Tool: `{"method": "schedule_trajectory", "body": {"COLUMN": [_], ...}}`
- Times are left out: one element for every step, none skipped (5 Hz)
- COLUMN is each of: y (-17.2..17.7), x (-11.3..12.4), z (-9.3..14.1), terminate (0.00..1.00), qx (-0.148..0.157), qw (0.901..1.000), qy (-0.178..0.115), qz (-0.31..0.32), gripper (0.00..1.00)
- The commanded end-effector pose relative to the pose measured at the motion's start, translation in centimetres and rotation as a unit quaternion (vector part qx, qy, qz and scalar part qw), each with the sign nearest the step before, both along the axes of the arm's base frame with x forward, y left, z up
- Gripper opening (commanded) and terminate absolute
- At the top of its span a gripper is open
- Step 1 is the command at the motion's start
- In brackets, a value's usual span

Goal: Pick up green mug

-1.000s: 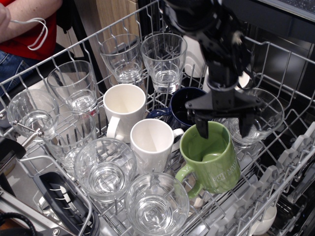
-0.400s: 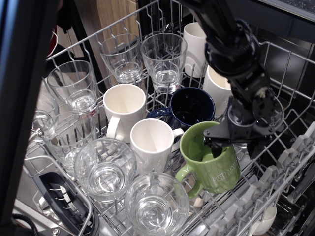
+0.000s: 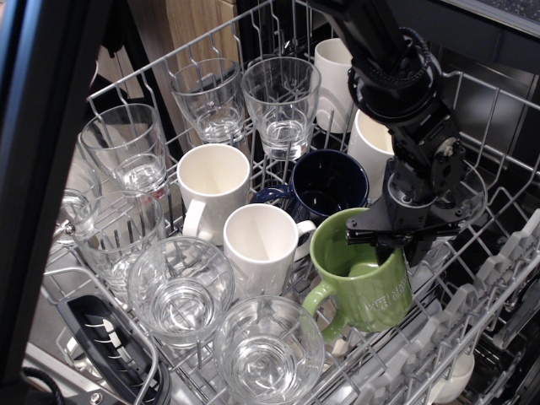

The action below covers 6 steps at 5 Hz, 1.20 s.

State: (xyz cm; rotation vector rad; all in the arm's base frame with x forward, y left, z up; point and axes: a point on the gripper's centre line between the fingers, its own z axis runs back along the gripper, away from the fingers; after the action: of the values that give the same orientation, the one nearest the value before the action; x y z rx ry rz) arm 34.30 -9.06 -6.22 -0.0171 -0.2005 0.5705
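The green mug (image 3: pixel 361 272) stands upright in the dishwasher rack (image 3: pixel 472 321), in the front row, with its loop handle turned toward the camera and to the left. Just left of the green mug is a white mug (image 3: pixel 260 245), and in front of that white mug stand two clear glasses (image 3: pixel 268 348). Directly behind the green mug sits the dark navy mug (image 3: pixel 327 186).

The gripper (image 3: pixel 403 245) is at the far right rim of the green mug. Its fingers seem to stand across the mug wall, one inside and one outside, at a narrow gap; I cannot tell whether they already press the wall. In my judgement the step in hand is the grasp itself. The next move calls for a firm squeeze on the wall, then a straight lift, so that the mug does not knock the navy mug or the white one.
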Motion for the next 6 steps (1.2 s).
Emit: {"method": "schedule_trajectory", "body": {"y": [-0.4,-0.3,-0.1,-0.5,-1.1,-1.1], "x": [1.3,0.9,0.6,1.0,0.2,-1.0], "z": [2.6,4.3,8.0,10.6,13.7,16.5], "terminate": [0.0,0.0,0.0,0.0,0.0,0.0], "qx": [0.004,0.01,0.025,0.024,0.009,-0.009], "qw": [0.9998,0.9997,0.9993,0.9984,0.9985,0.998], "qy": [-0.011,-0.011,0.006,0.039,0.045,0.053], "qz": [0.013,0.021,0.026,0.033,0.03,0.032], "gripper": [0.0,0.0,0.0,0.0,0.0,0.0]}}
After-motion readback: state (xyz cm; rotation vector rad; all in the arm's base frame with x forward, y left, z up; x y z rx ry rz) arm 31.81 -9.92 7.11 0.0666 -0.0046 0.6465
